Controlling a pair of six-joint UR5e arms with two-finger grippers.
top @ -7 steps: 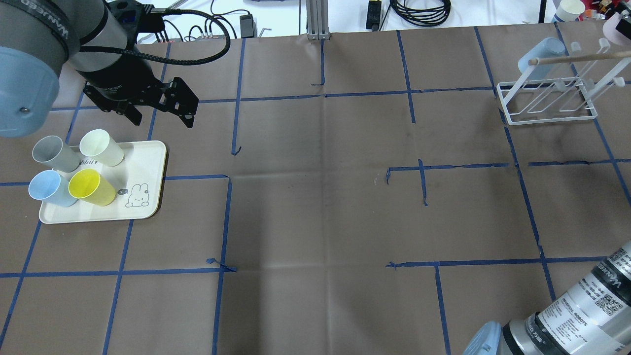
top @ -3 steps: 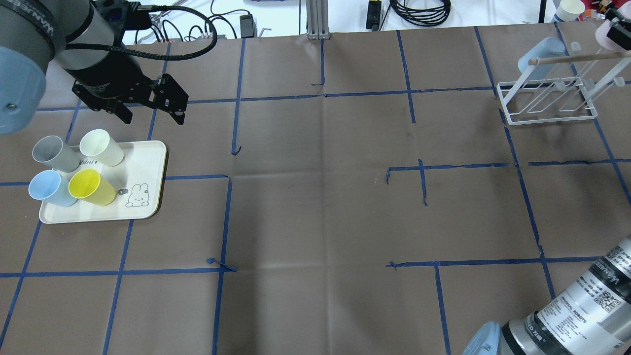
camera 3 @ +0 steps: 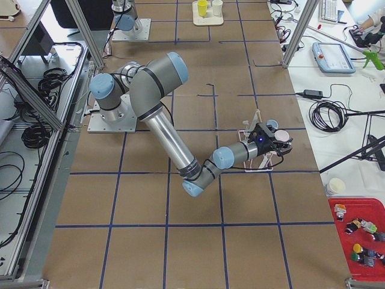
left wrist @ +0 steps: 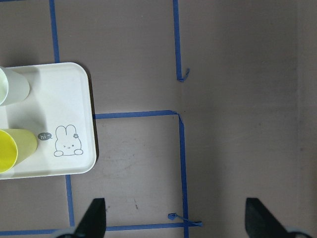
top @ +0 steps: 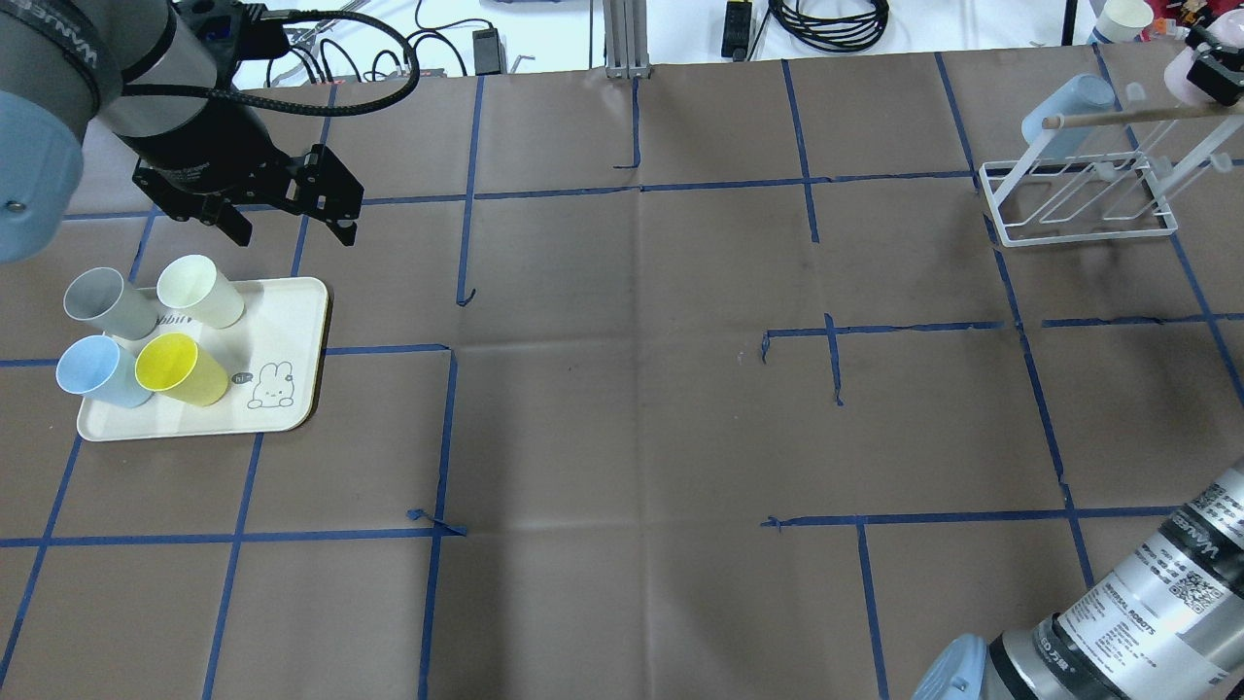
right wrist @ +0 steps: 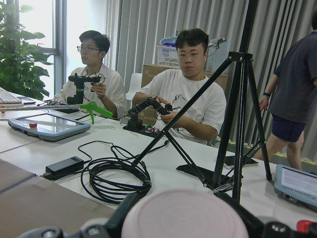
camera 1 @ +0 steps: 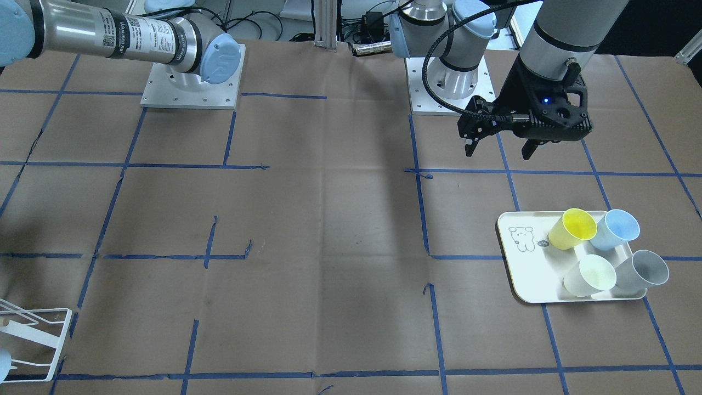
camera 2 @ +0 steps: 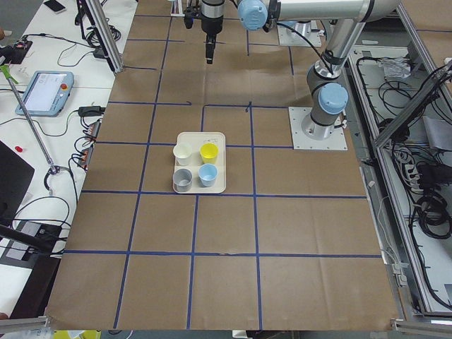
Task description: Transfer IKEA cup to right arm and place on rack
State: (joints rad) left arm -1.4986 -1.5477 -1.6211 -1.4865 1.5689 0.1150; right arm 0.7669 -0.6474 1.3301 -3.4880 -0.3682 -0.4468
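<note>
The pink cup [right wrist: 185,214] is at the far right end of the table, just beside the rack [top: 1088,236]. Its round end fills the space between the dark fingers of the right gripper [top: 1213,60], which looks closed on it. A pale-blue cup [top: 1067,112] already leans on one of the rack's rods.

Well apart, at the left end, a grey cup [top: 105,303], a cream cup [top: 199,290], a blue cup [top: 97,372] and a yellow cup [top: 180,369] stand upright, close together, on a tray [top: 292,321]. The left claw [top: 292,231] hangs over bare table just beyond the tray, spread wide and holding nothing.

These cups look like thin moulded plastic: light, fairly stiff, smooth and tapered. They would likely slide out of a loose pinch but are hardly breakable. A firm grip across the wall below the rim seems best, though too hard a squeeze could flex the mouth. For a hand-over, taking a tray cup high would leave its base end free for the other gripper. The cream cup and yellow cup, on the tray's open side, look easiest to reach.
</note>
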